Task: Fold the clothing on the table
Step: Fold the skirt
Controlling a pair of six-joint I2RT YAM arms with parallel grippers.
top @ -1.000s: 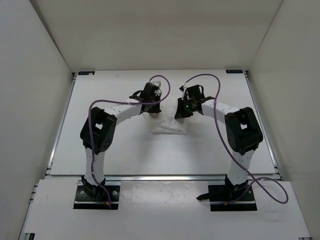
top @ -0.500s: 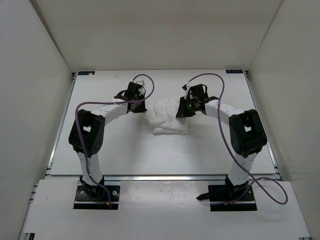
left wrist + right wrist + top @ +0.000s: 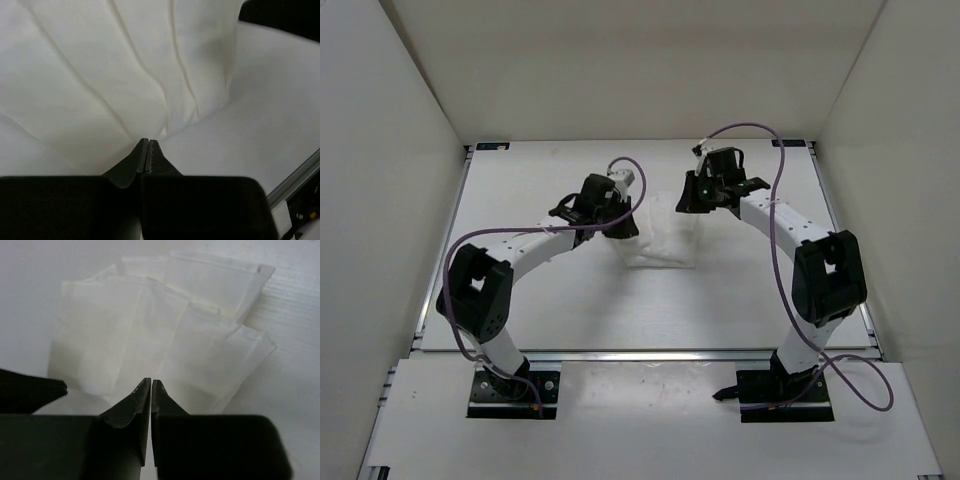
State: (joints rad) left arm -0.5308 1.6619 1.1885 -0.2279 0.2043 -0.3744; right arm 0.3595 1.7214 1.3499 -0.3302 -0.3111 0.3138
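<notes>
Both elbows have swung outward since a second ago, and the left gripper (image 3: 148, 143) has come back against the left edge of the clothing (image 3: 660, 243). Its jaws stand a hairline apart, with the tips right where the pleats converge. Whether a pinch of fabric is caught there we cannot tell. Directly ahead of those tips the white pleated clothing lies as a folded stack on the table (image 3: 560, 300), between the two grippers. Its longer side seems to run crosswise to each one's reach. Beyond it, the right gripper (image 3: 151, 382) shows a thin slit with nothing in it, its tips over the stack, inside its edge. We judge the left arm nearer for the next grasp.
</notes>
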